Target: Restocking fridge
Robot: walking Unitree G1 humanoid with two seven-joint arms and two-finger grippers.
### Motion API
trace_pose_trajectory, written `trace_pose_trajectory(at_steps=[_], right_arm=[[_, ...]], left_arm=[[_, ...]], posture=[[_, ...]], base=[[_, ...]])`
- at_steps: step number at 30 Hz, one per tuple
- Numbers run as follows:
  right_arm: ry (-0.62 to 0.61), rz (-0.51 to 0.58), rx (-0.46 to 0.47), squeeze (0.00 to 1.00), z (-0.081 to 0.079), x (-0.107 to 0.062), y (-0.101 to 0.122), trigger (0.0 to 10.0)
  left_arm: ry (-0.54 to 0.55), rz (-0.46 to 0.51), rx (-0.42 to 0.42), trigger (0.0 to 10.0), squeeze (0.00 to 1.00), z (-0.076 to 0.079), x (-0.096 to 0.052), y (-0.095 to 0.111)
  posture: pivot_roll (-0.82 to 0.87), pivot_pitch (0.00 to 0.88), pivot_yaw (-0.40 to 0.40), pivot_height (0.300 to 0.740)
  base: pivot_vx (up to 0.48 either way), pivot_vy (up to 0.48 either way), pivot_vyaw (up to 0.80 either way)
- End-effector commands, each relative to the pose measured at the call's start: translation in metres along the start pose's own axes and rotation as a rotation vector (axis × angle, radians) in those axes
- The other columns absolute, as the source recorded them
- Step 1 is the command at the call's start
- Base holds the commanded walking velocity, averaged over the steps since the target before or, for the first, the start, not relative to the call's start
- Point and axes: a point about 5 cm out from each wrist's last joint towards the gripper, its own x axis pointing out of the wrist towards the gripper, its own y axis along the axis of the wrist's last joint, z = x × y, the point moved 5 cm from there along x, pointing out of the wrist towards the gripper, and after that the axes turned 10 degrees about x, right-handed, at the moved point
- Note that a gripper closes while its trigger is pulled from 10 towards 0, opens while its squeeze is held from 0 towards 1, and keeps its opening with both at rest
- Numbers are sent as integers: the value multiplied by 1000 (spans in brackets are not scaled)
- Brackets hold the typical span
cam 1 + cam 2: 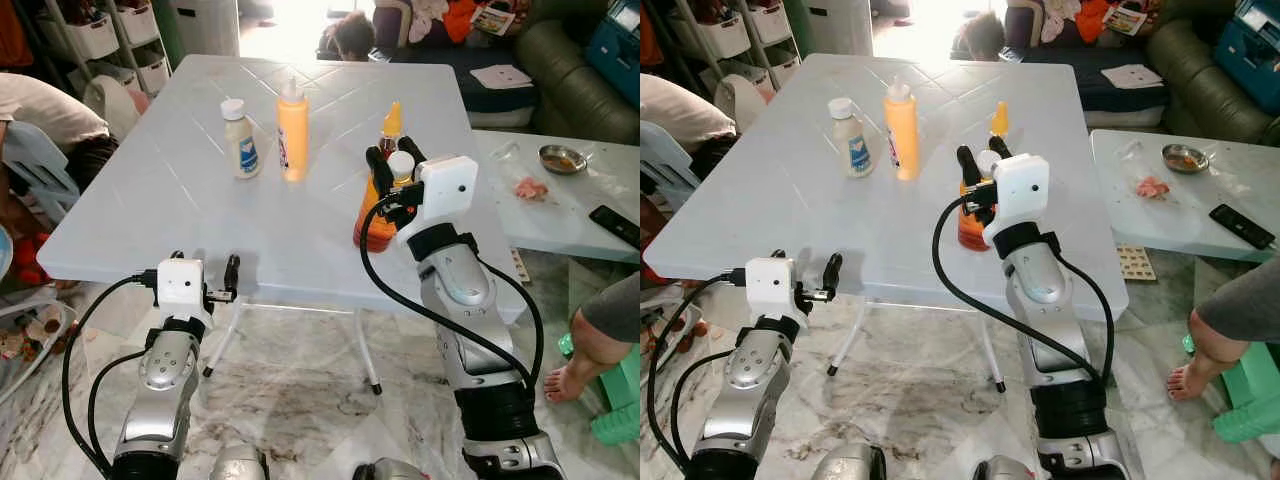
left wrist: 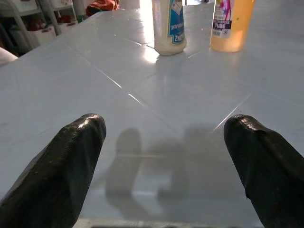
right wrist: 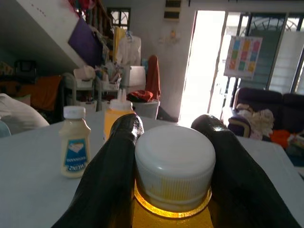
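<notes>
The orange white-capped plastic sauce bottle (image 1: 378,215), standing near the white table's (image 1: 150,215) front edge, is pinched at the cap by the right gripper (image 1: 398,157). The left gripper (image 1: 232,275) is held spread. Pickup seems underway; lifting clear is called for next.

The yellow squeeze bottle (image 1: 292,130) serves as landmark on the surface (image 1: 150,210). Just beside it, on the robot's left, stands the mayonnaise bottle (image 1: 240,138), with only a narrow gap between the two. To its right and nearer the robot, the right gripper (image 1: 396,158) closes around the white cap of an orange sauce bottle (image 1: 374,215); another small orange-tipped bottle (image 1: 391,125) crowds in just behind. Nearer the robot than the yellow bottle, the surface lies bare up to the left gripper (image 1: 228,277), spread wide at the near edge.
</notes>
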Motion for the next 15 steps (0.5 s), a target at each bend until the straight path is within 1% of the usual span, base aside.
trace_pose_trajectory(at_steps=[1, 4, 8, 15], right_arm=[[0, 9, 5, 0, 1, -1, 3, 10000], [-10, -5, 2, 0, 4, -4, -1, 10000], [-12, -11, -4, 0, 5, -6, -3, 10000], [6, 4, -36, 0, 4, -3, 2, 10000]], left_arm=[[5, 4, 9, 10000, 0, -1, 2, 1], [4, 4, 7, 10000, 0, -1, 2, 1], [4, 0, 8, 10000, 0, -1, 2, 0], [1, -1, 7, 10000, 0, 1, 3, 0]], posture=[[23, 0, -12, 740], [20, 0, -13, 740], [20, 0, -13, 740], [13, 0, -11, 740]], base=[[0, 0, 0], [0, 0, 0], [-247, 0, 0], [-278, 0, 0]])
